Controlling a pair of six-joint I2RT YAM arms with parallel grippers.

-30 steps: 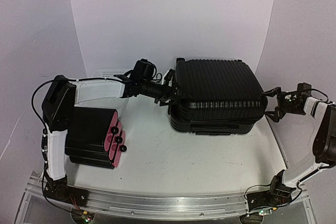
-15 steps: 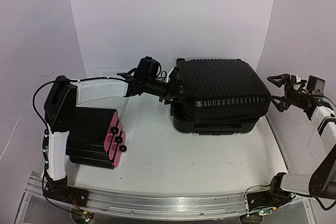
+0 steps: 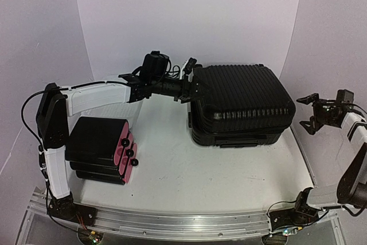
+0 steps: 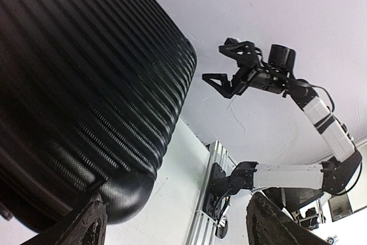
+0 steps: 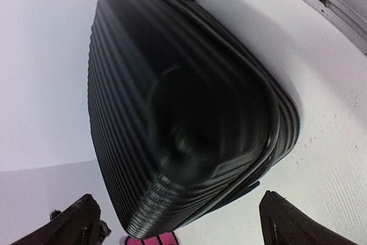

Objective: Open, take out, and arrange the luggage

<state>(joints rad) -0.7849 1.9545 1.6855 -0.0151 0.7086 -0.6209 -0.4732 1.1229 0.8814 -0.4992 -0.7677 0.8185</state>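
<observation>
— Well, where's the luggage (image 3: 241,98)?
— Far right on the tabletop (image 3: 189,170). Left hand (image 3: 188,81) spread wide at its left corner; right hand (image 3: 304,113) wide, apart. Only the top and right wrist views show the pink-sided case (image 3: 100,142).

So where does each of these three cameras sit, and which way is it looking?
Top: above and behind the arms, looking down on the table; both arms show, flanking the luggage.
Left wrist: beside the luggage, facing the right gripper; own fingers below.
Right wrist: facing the luggage's other end; own fingers below.
Shared: all show the luggage.
</observation>
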